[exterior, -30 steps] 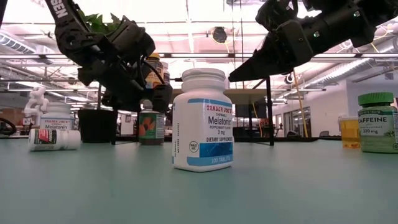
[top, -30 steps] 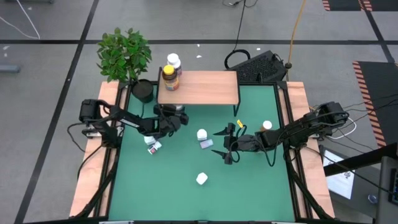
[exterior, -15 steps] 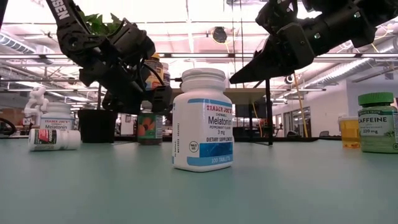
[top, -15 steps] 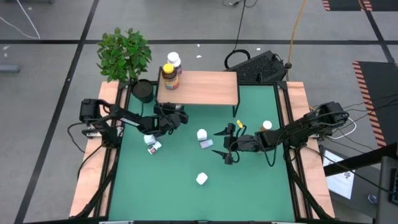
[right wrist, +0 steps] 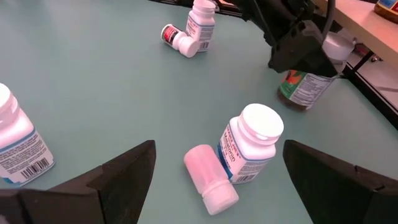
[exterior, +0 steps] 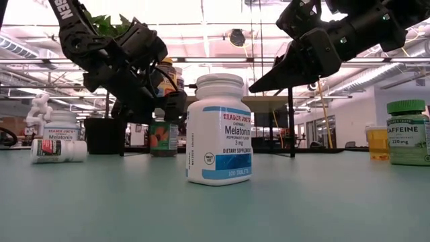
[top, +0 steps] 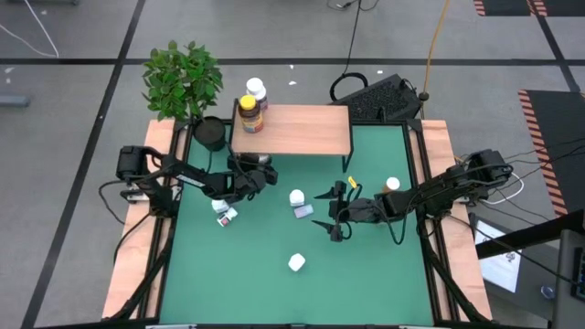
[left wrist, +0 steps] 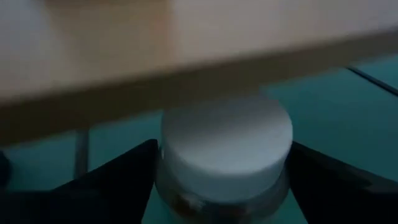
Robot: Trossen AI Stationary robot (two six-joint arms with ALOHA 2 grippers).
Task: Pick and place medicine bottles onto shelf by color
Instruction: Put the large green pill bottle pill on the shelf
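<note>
Plant pot (top: 209,133): black, at the table's (top: 274,292) far left corner, just beside the shelf.
Left pincer (top: 259,173): at the shelf's near left edge, its fingers (left wrist: 106,186) spread on either side of a white-capped bottle (left wrist: 225,149); whether they press it I cannot tell.
Melatonin pair (top: 223,214): one upright, one lying, near the left arm.
Shelf (top: 302,130): light wood top at the table's far side; a yellow-capped bottle (top: 249,114) and a white-capped one (top: 256,90) stand at its left end.
Middle bottles (right wrist: 249,149): a white Melatonin bottle with a pale pink one lying against it.
Front bottle (exterior: 219,129): Melatonin, upright, alone at the near side.
Right pincer (top: 335,212): released, held above the table right of the middle bottles.
Caffeine bottle (exterior: 408,132): green, far right.
</note>
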